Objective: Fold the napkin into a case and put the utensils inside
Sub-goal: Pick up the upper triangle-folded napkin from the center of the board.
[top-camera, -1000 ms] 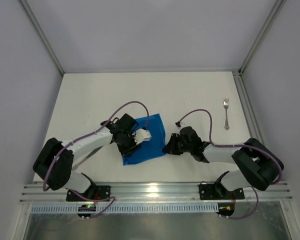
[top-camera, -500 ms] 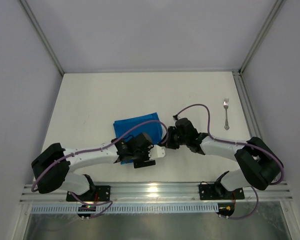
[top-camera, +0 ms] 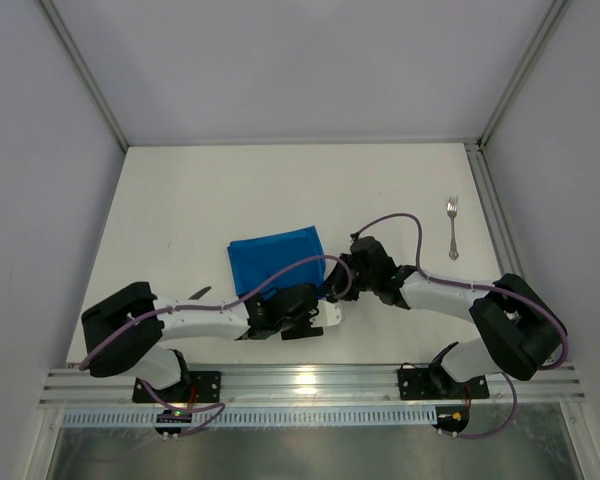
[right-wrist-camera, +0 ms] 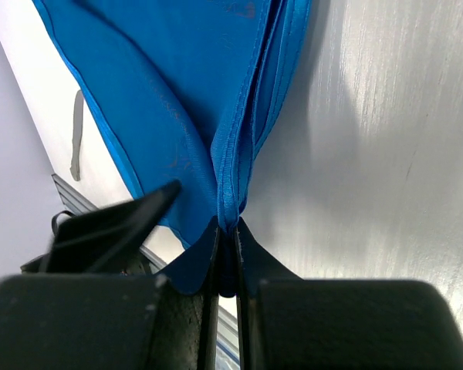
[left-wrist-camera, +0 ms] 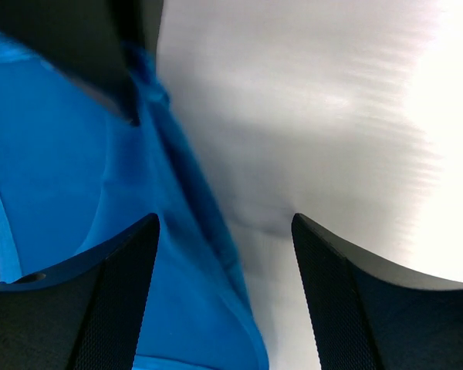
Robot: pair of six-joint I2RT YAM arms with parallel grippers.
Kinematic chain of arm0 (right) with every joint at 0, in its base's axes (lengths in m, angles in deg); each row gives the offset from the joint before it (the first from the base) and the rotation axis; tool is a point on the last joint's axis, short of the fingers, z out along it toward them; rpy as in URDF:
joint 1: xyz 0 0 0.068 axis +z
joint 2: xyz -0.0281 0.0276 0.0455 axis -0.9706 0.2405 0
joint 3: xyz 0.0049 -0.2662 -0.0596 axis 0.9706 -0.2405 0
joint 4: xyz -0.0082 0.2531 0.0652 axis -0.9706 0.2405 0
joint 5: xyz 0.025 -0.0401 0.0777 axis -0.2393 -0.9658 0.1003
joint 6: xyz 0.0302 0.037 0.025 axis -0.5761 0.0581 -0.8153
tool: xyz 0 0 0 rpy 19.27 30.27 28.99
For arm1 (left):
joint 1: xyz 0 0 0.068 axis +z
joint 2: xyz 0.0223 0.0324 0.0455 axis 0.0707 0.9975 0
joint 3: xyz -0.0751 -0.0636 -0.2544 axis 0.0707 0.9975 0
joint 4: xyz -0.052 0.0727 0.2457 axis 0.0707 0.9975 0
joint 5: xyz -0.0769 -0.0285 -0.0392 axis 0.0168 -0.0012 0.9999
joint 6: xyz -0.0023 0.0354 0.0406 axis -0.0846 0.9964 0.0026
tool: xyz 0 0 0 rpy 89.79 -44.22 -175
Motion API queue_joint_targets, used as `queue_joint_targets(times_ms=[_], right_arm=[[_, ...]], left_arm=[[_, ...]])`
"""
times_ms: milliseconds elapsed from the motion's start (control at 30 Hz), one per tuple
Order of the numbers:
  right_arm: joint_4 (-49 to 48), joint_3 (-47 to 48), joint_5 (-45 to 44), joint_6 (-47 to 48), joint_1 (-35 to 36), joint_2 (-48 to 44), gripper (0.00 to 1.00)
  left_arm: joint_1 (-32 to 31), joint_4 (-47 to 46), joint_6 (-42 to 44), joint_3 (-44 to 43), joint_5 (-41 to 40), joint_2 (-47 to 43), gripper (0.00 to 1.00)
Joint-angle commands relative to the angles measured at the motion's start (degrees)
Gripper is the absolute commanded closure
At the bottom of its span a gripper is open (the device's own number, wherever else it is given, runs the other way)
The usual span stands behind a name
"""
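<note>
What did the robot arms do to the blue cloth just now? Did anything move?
The left gripper opened, let go of the napkin and moved to the right. The napkin went from a bunched, slanted shape to a rough rectangle, creased and raised where it is pinched. The right gripper shifted a little but still pinches the napkin's edge. The fork stayed put at the far right.

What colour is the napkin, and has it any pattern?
The napkin is plain bright blue, without pattern; the right wrist view shows it best.
</note>
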Motion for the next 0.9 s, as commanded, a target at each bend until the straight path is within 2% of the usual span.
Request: queue_joint_targets(times_ms=[0, 67, 233, 433, 467, 633, 767, 867], right_arm=[[-1.92, 0.65, 0.11, -3.45, -0.11, -2.26, 0.96], [-2.71, 0.04, 0.03, -4.68, -0.03, -2.70, 0.96], [-3.07, -0.58, -0.68, -5.74, -0.11, -3.14, 0.96], [-4.39, -1.64, -0.59, -7.94, -0.55, -5.15, 0.96], [-4.21, -1.55, -0.59, -8.03, -0.64, -5.51, 0.96], [-3.60, -1.02, -0.15, -8.12, -0.91, -6.39, 0.96], [-2.45, -0.76, -0.33, -7.41, -1.17, -6.30, 0.96], [-2.36, -1.37, -0.33, -7.15, -1.52, -6.48, 0.96]], left_arm=[[-2.58, -4.37, -2.30, 0.33, 0.56, 0.59, 0.27], [-2.49, -5.15, -3.28, 1.02, 1.10, -0.28, 0.27], [-2.49, -10.34, -3.63, 2.00, -7.76, 1.11, 0.28], [-2.93, -7.97, -3.63, -1.08, -11.45, 5.16, 0.38], [-2.93, -7.71, -3.54, -1.25, -12.16, 5.42, 0.44], [-2.93, -7.71, -1.97, 2.60, -16.64, 5.34, 0.50], [-2.84, -7.71, -0.30, 7.61, -21.03, 2.10, 0.53], [-2.58, -4.02, 0.58, 10.60, -21.57, -3.35, 0.56]])
